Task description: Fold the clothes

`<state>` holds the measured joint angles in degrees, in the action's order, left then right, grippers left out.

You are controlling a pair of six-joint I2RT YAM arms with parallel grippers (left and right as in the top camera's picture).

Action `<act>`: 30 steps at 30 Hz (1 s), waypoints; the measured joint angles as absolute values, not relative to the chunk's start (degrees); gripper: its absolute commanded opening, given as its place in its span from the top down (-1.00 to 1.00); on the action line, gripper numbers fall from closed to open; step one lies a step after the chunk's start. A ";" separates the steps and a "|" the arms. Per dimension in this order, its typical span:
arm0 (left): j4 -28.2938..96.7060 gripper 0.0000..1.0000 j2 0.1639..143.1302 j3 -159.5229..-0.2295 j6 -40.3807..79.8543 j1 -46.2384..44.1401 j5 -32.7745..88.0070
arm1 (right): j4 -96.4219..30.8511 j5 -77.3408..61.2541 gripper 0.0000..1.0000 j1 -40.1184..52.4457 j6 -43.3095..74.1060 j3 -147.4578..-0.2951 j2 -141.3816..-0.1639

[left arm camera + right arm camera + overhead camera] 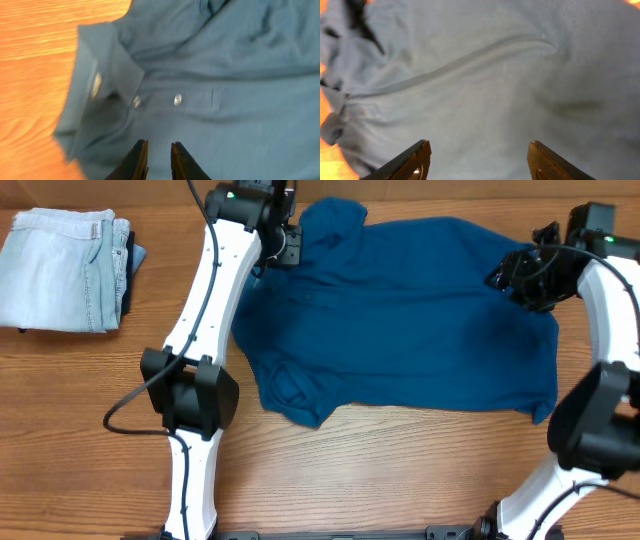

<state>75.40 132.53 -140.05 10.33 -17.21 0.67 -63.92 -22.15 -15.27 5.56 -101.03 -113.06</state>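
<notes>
Deep teal-blue short-sleeved knit polo shirt (420, 320) lies spread front-up across the middle and right of the wooden table (400, 470). Collar (100, 75) at far left, hem end to the right. No fold made yet; the step in hand reads as laying out and smoothing.

Left gripper (157, 161): over the placket just below the two white buttons (177, 100). Fingers only narrowly parted, no cloth seen pinched between them. Right gripper (480, 162): above plain fabric near the hem end, jaws wide, holding nothing.

Near-left sleeve (290, 392) is bunched and curled at the near edge. A long crease crosses the body in the right wrist view. Next move, by my reading: flatten that sleeve, then have each gripper take a point on the same long edge so the side carries over evenly.

Edges: near edge runs along bare wood. Left arm (215, 290) lies along the collar side; whether it touches the cloth, cannot tell. Open room: bare wood on the near side, between the arms. Pale light-blue folded denim jeans (60, 270) sit well apart at far left.
</notes>
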 measured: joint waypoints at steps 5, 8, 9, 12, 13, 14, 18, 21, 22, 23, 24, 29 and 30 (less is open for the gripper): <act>81.47 0.56 124.46 -140.27 10.11 -21.61 -5.45 | -67.75 -22.28 -0.34 -15.27 5.21 -101.16 -105.01; 86.30 0.56 116.62 -141.43 10.20 -23.79 -7.09 | -72.10 -22.31 -0.33 -15.27 5.37 -101.34 -99.09; 88.42 0.56 114.69 -141.95 10.52 -23.97 -7.57 | -72.77 -22.37 -0.35 -15.27 5.41 -101.45 -98.00; 95.22 0.56 110.37 -142.19 11.70 -23.86 -9.37 | -77.06 -22.35 -0.34 -15.29 5.76 -101.65 -95.37; 96.51 0.56 109.10 -142.19 12.08 -23.77 -9.85 | -78.32 -22.37 -0.34 -15.29 5.80 -101.65 -94.56; 96.71 0.53 108.07 -142.15 12.21 -23.75 -10.11 | -79.79 -22.35 -0.34 -15.27 5.78 -101.65 -93.86; 96.71 0.37 105.19 -139.83 13.61 -23.75 -10.87 | -84.71 -22.33 -0.35 -15.27 5.98 -101.67 -91.72; 96.64 0.37 104.27 -137.95 13.98 -23.75 -9.96 | -85.43 -22.33 -0.36 -15.27 5.98 -101.67 -91.35; 96.66 0.39 104.01 -136.79 14.06 -23.75 -8.71 | -85.21 -22.31 -0.36 -15.27 6.02 -101.67 -91.35; 96.62 0.40 103.81 -135.57 14.11 -23.75 -7.70 | -84.86 -22.31 -0.37 -15.27 6.00 -101.67 -91.35; 96.66 0.41 103.68 -133.75 14.28 -23.77 -6.52 | -84.58 -22.28 -0.37 -15.27 6.00 -101.67 -91.35; 96.42 0.36 103.50 -121.71 16.16 -24.03 -6.13 | -84.12 -22.31 -0.38 -15.27 5.98 -101.67 -91.35; 96.36 0.36 103.53 -118.72 16.99 -24.03 -6.74 | -84.14 -22.33 -0.39 -15.27 6.00 -101.67 -91.35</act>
<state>96.36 103.53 -118.72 16.99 -24.03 -6.74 -84.14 -22.33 -15.27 6.00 -101.67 -91.35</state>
